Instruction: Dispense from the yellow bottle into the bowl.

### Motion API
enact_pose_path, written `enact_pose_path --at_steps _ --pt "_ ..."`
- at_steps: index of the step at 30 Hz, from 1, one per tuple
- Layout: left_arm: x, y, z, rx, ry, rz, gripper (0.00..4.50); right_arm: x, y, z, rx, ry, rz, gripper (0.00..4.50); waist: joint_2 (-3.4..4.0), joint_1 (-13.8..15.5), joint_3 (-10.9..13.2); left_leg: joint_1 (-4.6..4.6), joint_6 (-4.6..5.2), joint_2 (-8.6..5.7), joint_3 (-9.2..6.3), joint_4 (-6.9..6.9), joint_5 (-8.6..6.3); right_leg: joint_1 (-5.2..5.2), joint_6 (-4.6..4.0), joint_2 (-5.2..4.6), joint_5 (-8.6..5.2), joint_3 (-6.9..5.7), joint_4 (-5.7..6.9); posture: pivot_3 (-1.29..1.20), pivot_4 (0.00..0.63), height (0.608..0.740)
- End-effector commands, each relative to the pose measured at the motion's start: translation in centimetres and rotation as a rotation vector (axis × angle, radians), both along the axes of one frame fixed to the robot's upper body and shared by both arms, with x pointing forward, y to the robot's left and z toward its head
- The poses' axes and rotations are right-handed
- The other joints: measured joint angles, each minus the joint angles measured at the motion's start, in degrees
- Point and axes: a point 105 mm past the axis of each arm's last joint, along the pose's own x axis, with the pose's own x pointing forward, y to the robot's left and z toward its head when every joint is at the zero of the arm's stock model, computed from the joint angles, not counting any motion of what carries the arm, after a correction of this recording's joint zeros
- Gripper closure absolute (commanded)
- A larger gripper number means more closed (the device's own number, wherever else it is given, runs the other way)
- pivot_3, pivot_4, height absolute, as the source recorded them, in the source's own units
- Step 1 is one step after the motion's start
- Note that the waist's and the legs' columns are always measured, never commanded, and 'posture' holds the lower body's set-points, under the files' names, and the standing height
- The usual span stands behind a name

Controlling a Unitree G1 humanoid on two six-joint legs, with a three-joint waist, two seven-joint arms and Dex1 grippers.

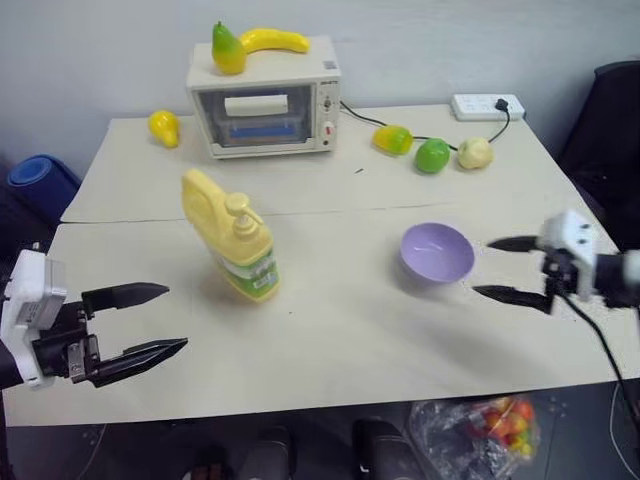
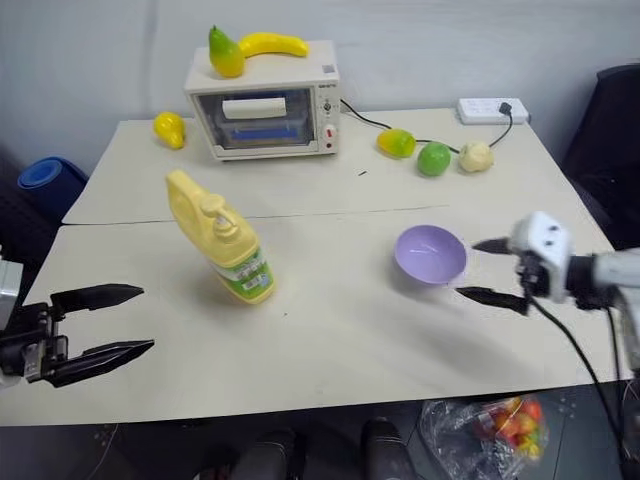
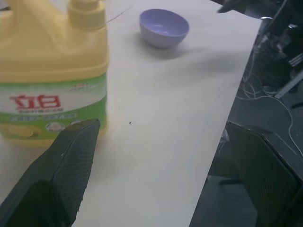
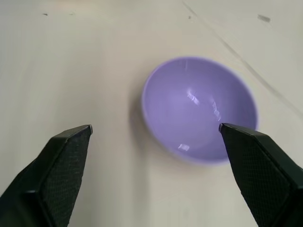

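Beige table (image 1: 330, 340) with yellow bottle (image 1: 232, 237), bowl (image 1: 437, 252) (lavender), toaster oven (image 1: 265, 103).

both arms spread wide, jaws open, empty.

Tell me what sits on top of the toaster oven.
On the toaster oven lie a green-yellow pear and a yellow banana, the pear at the left end and touching the banana. The roof around them is bare.
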Motion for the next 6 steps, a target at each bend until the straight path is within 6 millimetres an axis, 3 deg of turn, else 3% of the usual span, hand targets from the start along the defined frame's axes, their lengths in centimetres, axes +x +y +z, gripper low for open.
enact_pose_path --at_steps 1,6 --pt "-0.4 1.5 0.5 0.001 -0.036 0.071 0.00 -2.2 -2.1 0.0 0.052 0.046 -0.052 0.02 0.00 0.05 0.00 0.05 0.05 0.00 0.03 0.00 -0.02 0.06 0.00 -0.01 0.00 0.03 -0.03 0.00 0.150 0.740" --pt "-0.5 2.8 -0.6 -0.004 -0.011 0.130 0.00 -2.5 -4.0 -0.7 0.139 0.041 -0.191 0.02 0.07 -0.21 0.05 1.59 0.43 0.10 0.37 -0.87 -0.20 1.45 -0.20 0.03 -0.02 0.21 -0.83 0.00 0.150 0.740"
